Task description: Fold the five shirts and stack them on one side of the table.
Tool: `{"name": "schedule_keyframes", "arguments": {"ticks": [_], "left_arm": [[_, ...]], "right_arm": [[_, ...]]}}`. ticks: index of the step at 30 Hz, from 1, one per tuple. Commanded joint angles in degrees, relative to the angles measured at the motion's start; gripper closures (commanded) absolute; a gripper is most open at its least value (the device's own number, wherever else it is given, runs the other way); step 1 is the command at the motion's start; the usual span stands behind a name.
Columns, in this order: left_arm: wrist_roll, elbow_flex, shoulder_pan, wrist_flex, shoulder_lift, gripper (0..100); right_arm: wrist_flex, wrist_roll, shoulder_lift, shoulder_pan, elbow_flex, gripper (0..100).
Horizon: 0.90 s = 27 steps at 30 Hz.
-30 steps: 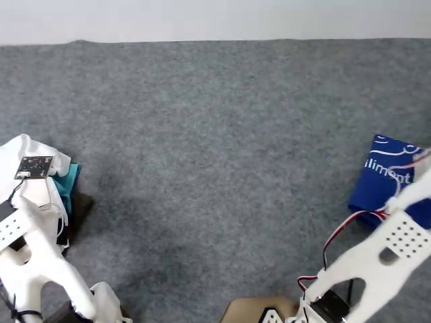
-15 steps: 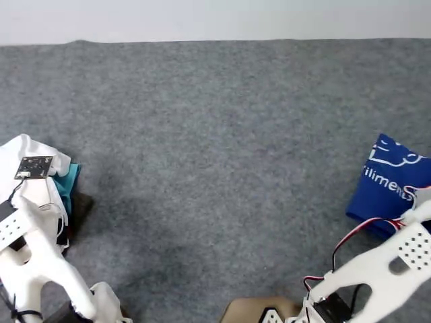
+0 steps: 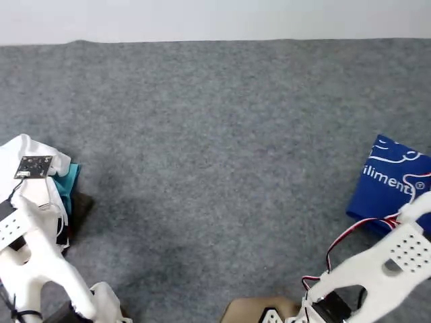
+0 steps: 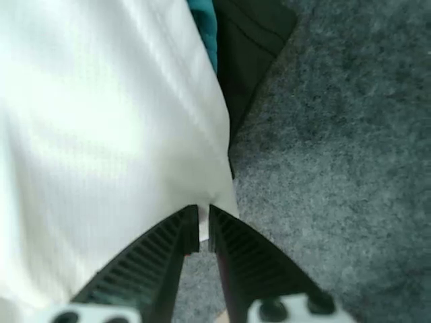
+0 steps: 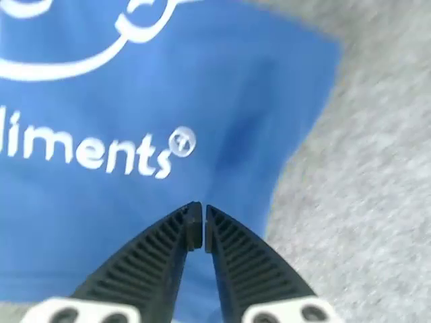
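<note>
Just now your right end effector (image 5: 197, 225), pressed together, shifted the blue shirt (image 3: 394, 182) at the right edge of the bench (image 3: 222, 134); your left end effector (image 4: 200, 225) kept pinching the white shirt (image 4: 101, 134) far left, so stacking remained unfinished.

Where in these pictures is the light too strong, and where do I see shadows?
Left wrist view: the white shirt is washed out by bright light, its folds hardly visible. High view: even light, with a soft shadow on the grey table cover beside the shirt pile. Right wrist view: the blue shirt is evenly lit, with one darker crease shadow.
</note>
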Motion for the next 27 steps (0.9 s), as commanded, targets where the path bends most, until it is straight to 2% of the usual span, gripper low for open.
{"name": "schedule_keyframes", "arguments": {"ticks": [1,8,13,19,24,27], "left_arm": [[-0.4,-1.8,0.4,0.4,-0.5,96],[-0.4,-1.5,0.3,0.4,-0.5,96],[-0.4,-1.5,0.3,0.4,-0.5,96],[-0.4,-1.5,0.3,0.3,-0.4,96],[-0.4,-1.4,0.3,0.4,-0.4,96],[-0.4,-1.4,0.3,0.4,-0.4,96]], "right_arm": [[-4.7,-0.3,2.2,-0.3,-0.7,99.0],[-9.1,-0.5,10.0,0.1,-1.6,99.0],[0.2,-0.7,6.2,-2.9,-9.2,99.0],[11.8,-0.7,3.8,-11.6,-17.2,99.0],[13.4,-1.2,8.1,-17.2,-13.5,99.0],[13.4,-4.7,13.0,-18.7,-11.3,99.0]]}}
